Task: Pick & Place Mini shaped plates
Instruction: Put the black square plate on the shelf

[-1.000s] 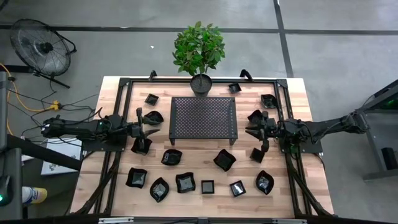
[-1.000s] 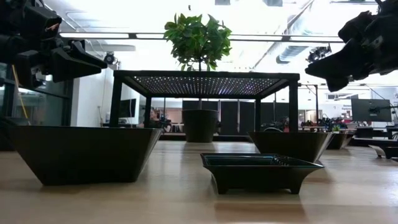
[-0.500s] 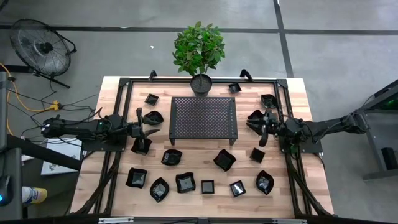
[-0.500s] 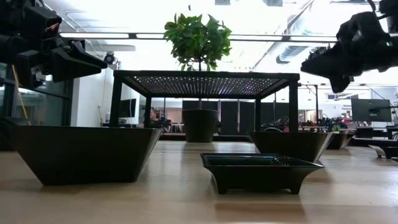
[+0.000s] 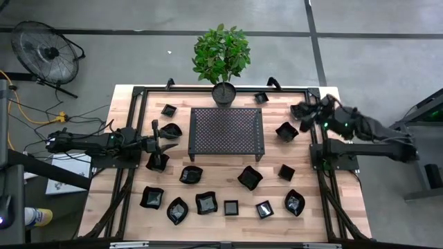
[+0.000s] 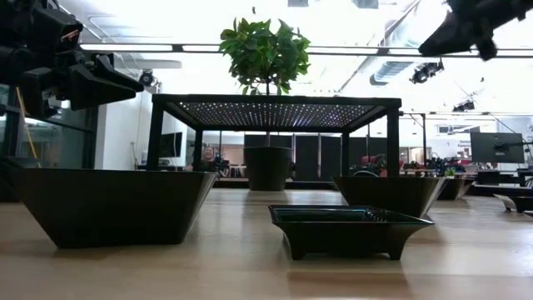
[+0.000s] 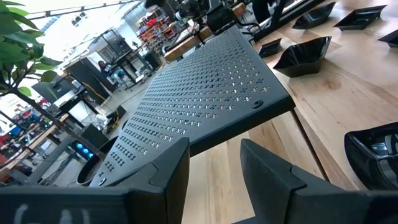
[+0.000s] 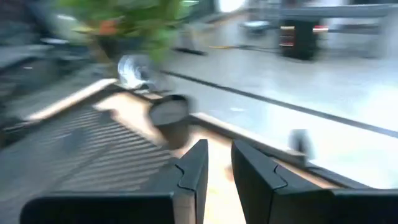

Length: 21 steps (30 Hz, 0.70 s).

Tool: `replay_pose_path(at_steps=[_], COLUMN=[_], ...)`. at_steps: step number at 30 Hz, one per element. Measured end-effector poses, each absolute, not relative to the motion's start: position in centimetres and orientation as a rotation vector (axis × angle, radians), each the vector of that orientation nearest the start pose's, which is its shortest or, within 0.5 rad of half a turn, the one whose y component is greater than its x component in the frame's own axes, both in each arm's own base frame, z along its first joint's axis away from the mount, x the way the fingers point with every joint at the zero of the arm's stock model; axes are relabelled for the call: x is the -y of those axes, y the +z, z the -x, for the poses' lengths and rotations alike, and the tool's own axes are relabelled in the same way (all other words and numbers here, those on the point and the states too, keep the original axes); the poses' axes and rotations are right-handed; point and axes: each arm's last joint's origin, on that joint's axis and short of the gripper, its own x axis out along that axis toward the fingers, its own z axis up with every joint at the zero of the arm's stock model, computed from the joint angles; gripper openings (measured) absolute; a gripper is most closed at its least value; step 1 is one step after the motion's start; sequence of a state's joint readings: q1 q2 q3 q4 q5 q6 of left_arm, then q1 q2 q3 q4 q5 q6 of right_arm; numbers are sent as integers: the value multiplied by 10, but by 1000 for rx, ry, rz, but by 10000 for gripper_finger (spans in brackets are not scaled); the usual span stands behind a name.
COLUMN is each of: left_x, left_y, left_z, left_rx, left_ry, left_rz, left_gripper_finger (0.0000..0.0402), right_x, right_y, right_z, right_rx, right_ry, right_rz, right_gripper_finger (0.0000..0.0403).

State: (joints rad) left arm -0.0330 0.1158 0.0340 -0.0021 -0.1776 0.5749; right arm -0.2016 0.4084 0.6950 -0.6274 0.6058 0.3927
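L gripper (image 5: 160, 144) sits at center-left of the high view, beside the rack (image 5: 225, 131), fingers (image 7: 268, 176) parted and empty. R gripper (image 5: 299, 111) is at upper right, above a mini plate (image 5: 298, 111); fingers (image 8: 194, 167) narrowly apart w/ nothing visible between, though that wrist view is blurred. Mini shaped plates (image 5: 208, 202) lie mostly across the table's lower half. Plant pot (image 5: 223, 93) at top center.
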Motion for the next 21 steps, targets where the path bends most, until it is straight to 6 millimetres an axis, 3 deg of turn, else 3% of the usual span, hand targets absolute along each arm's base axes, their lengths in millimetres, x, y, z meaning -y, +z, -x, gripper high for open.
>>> replay_pose_path(at_steps=[4, 11, 16, 21], left_x=[-2, -2, -2, -2], left_y=[166, 166, 166, 166], left_z=[-103, -103, -103, -103], left_rx=[-123, -123, -123, -123], left_ry=[117, 116, 116, 116], left_rz=[-582, -582, -582, -582], left_gripper_finger=[140, 140, 140, 140], right_x=[44, 80, 119, 161], right_y=[325, 348, 347, 329], right_z=[-81, -108, -130, -147], right_rx=[-316, -494, -610, -680], right_ry=[-969, -1050, -1037, -1022], right_rz=[-270, -392, -546, -730], right_gripper_finger=[67, 67, 67, 67])
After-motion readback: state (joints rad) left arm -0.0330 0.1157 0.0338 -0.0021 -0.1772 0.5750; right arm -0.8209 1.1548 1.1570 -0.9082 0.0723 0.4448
